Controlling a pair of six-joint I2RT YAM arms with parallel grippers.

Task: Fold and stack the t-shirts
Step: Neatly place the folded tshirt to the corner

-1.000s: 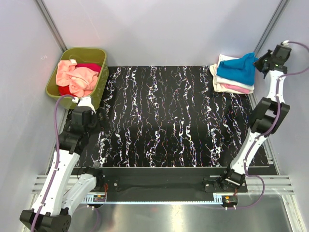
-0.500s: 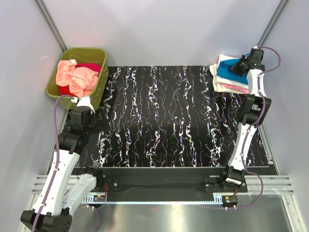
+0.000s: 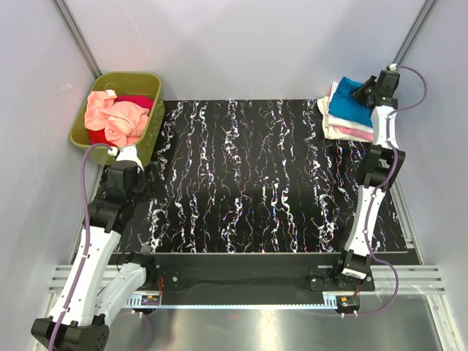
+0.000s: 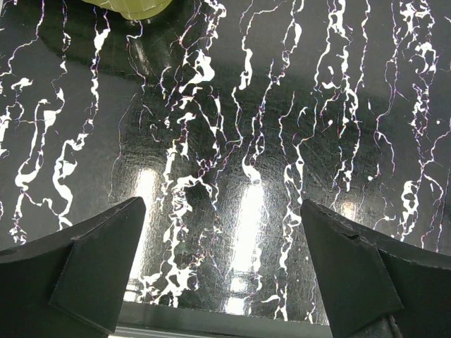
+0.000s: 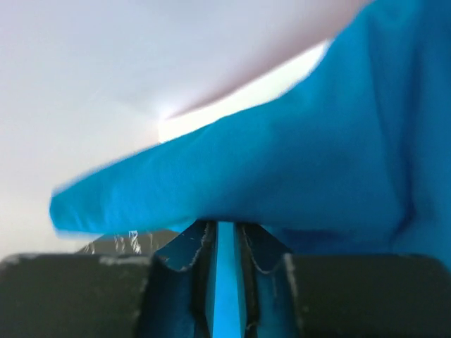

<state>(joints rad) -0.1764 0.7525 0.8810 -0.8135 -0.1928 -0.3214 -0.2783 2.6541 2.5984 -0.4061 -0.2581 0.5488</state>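
A bright blue t-shirt (image 3: 346,107) lies folded on top of a stack of cream-white and pink shirts (image 3: 345,131) at the table's back right. My right gripper (image 3: 363,91) is shut on the blue shirt's far right edge, right over the stack; in the right wrist view the blue cloth (image 5: 296,169) fills much of the frame and runs between the fingers (image 5: 225,271). My left gripper (image 4: 224,271) is open and empty, low over the marbled table on the left side. Salmon-peach (image 3: 113,117) and red (image 3: 135,102) shirts lie bunched in the olive-green tub (image 3: 150,142).
The tub stands at the back left corner, its pale rim just showing in the left wrist view (image 4: 134,7). The black marbled table top (image 3: 248,175) spans the middle. Grey walls close in on three sides.
My right gripper has moved left and down from beside the stack onto it, laying the raised blue cloth flatter on the pile. The left arm has not moved.
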